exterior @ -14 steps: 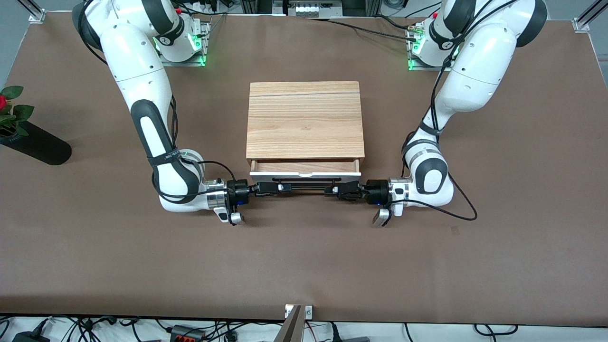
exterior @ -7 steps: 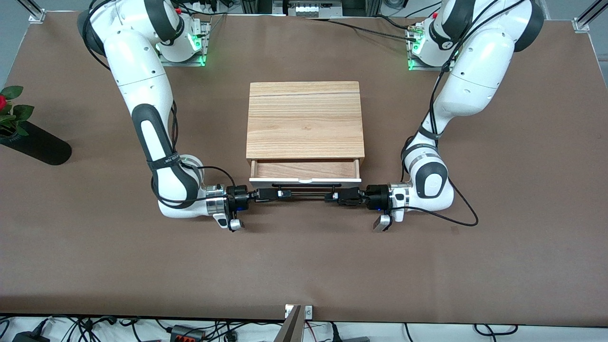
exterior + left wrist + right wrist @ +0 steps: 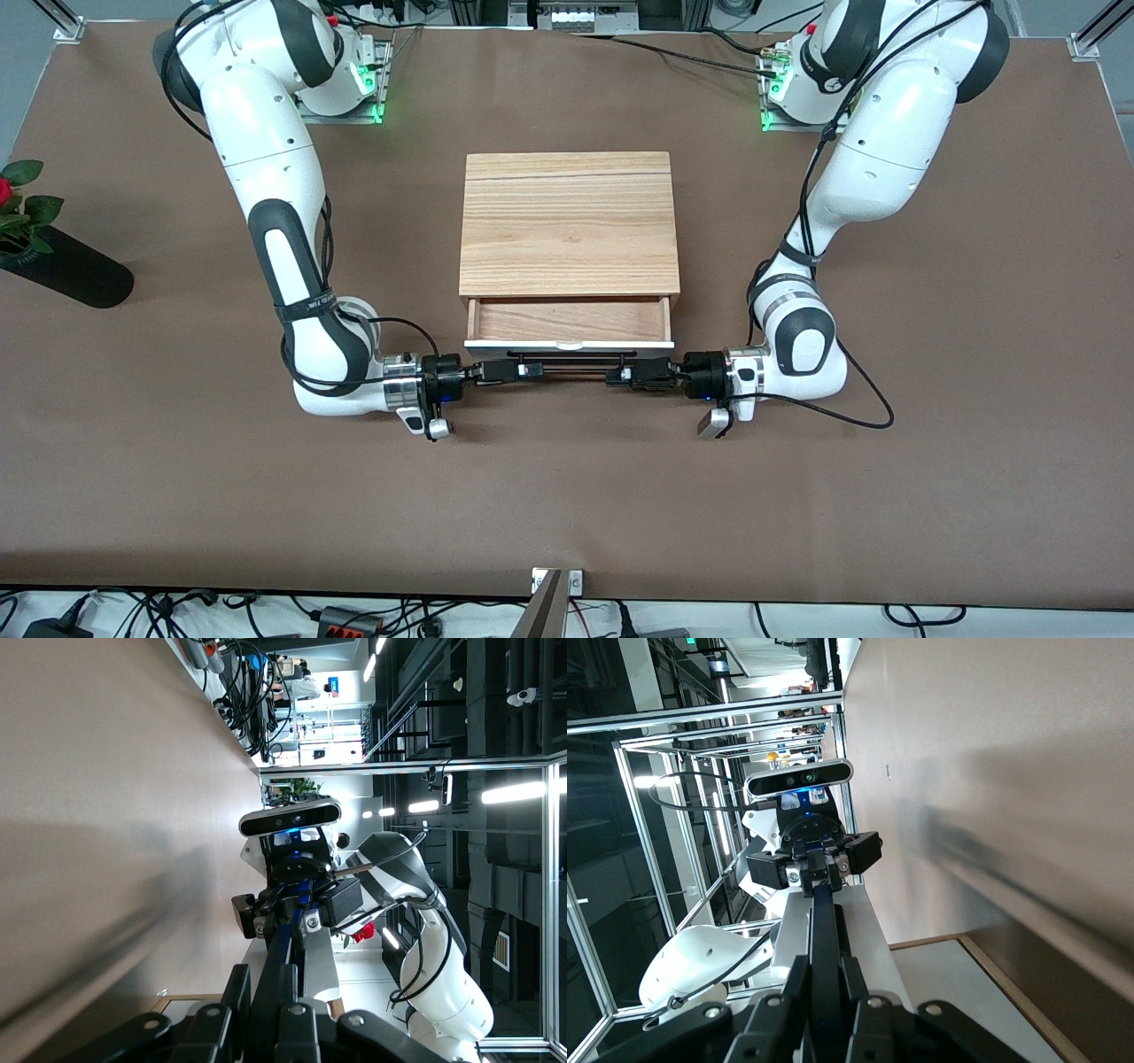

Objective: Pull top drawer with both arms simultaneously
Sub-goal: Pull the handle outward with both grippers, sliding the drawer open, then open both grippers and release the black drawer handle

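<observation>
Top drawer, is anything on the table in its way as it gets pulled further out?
Nothing visible. The top drawer is partly open, both grippers, left and right, are shut on its handle, and the table nearer the front camera is bare.

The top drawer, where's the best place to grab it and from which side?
Grip the top drawer by its thin black bar handle, which stands off the white front. Come in from each end, along the bar, as the left gripper and right gripper do now, each shut on it near one end.

Top drawer (image 3: 569, 322) slid further out toward front camera; both grippers moved with handle (image 3: 567, 357).
</observation>
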Robot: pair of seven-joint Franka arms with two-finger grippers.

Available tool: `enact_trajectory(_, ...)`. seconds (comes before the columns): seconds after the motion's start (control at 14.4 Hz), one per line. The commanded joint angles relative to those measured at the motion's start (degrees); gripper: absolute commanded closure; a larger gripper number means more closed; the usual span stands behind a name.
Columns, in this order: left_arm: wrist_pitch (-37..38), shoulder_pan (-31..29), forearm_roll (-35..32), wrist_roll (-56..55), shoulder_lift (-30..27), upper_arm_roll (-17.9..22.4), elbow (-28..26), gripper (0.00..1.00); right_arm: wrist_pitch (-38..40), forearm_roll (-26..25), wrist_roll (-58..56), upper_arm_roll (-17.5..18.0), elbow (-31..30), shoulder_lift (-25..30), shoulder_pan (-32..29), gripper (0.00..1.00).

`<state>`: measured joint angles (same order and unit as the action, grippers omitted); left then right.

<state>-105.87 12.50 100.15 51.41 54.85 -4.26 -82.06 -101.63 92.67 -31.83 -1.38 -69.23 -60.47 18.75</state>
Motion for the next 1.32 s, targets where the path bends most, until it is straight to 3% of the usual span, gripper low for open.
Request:
enact_trajectory(0.0,2.95,-2.04,-0.22,-0.43,-0.62,0.74,-0.82,0.99,-3.23,-2.41,4.93,-4.6,3.04,-1.31,-2.66,0.96)
enact_trajectory(0.14,3.04,-2.13,-0.31,-0.34,-0.53,0.74,-0.73,0.97,-3.31,-3.19,5.11,-4.77,3.05,-1.4,-2.58,0.96)
enact_trajectory(0.21,3.04,-2.05,-0.39,-0.26,-0.62,0.74,-0.73,0.84,-3.32,-3.37,5.02,-4.86,3.22,-1.58,-2.66,0.96)
enact_trajectory(0.49,3.3,-2.65,-0.48,1.23,-1.15,0.74,-0.99,0.0,-3.32,-3.37,5.11,-4.86,3.22,-1.58,-2.58,0.96)
enact_trajectory(0.56,3.39,-3.18,-0.48,1.24,-1.23,0.66,-1.08,0.0,-3.32,-3.37,5.02,-4.86,3.22,-1.58,-2.58,0.95)
enact_trajectory(0.62,3.39,-3.19,-0.57,1.24,-1.32,0.66,-1.08,0.0,-3.75,-3.37,5.11,-4.86,3.22,-1.58,-2.58,0.7)
enact_trajectory(0.69,3.39,-3.19,-0.57,1.24,-1.32,0.74,-1.08,0.0,-4.45,-3.37,5.28,-4.86,3.22,-1.41,-2.58,0.35)
enact_trajectory(0.76,3.39,-3.19,-0.57,1.24,-1.32,0.66,-1.08,0.0,-5.15,-3.46,5.81,-4.86,3.22,-1.14,-2.32,0.17)
enact_trajectory(0.83,3.39,-3.19,-0.57,1.24,-1.32,0.74,-1.17,0.0,-6.03,-3.46,7.55,-4.86,3.22,-1.05,-2.05,0.07)
enact_trajectory(1.25,3.39,-3.63,-1.09,0.27,-3.07,1.44,-1.43,0.0,-6.48,-6.18,13.8,-6.09,3.31,-0.79,-1.79,0.01)
